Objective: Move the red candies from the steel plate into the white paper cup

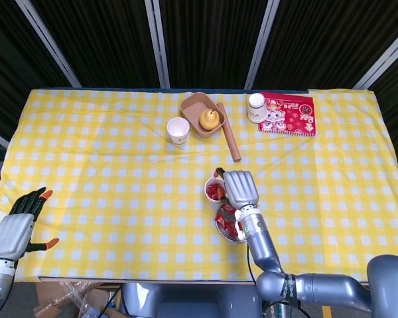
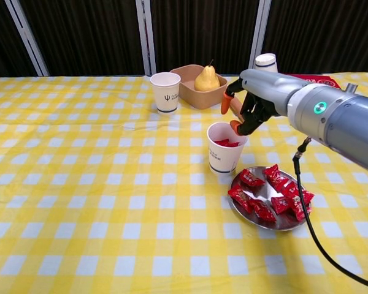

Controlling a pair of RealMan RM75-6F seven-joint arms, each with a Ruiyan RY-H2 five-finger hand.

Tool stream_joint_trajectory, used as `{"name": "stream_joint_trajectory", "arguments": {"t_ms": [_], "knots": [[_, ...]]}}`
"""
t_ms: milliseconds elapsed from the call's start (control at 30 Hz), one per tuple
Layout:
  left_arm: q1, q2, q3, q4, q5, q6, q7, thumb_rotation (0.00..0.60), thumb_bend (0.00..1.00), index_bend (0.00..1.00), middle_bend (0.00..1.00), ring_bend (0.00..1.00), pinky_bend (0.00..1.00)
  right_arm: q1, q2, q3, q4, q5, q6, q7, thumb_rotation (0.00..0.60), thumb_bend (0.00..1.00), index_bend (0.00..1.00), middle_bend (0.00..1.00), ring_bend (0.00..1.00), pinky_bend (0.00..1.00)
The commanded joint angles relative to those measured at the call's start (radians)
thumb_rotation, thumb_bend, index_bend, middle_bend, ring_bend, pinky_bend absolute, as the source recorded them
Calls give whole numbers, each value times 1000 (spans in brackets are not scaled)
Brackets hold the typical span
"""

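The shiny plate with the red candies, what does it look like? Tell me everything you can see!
The round steel plate is shallow and shiny, like polished metal. It lies flat on the yellow checked tablecloth, just right of the white paper cup that already holds some red candies. Several red wrapped candies lie piled on it, covering most of its middle. The right robot hand hangs above the cup, not touching the plate. In the head view that hand and arm hide part of it.
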Motion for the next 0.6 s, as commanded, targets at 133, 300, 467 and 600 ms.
{"name": "stream_joint_trajectory", "arguments": {"t_ms": [133,300,467,600], "knots": [[1,-2,1,2,6,5,2,600,0,0,0,0,0,-49,72,-57,-111,-46,57,-5,600,513,370,872,968,1000],[4,-5,1,3,11,15,5,600,0,0,0,0,0,-107,117,-141,-185,-93,100,0,600,463,371,872,968,1000],[8,-9,3,6,26,28,9,600,0,0,0,0,0,-149,127,-203,-191,-131,126,12,600,414,370,872,968,1000],[12,-13,7,10,37,38,13,600,0,0,0,0,0,-187,128,-255,-171,-164,137,24,600,411,370,872,967,1000]]}}
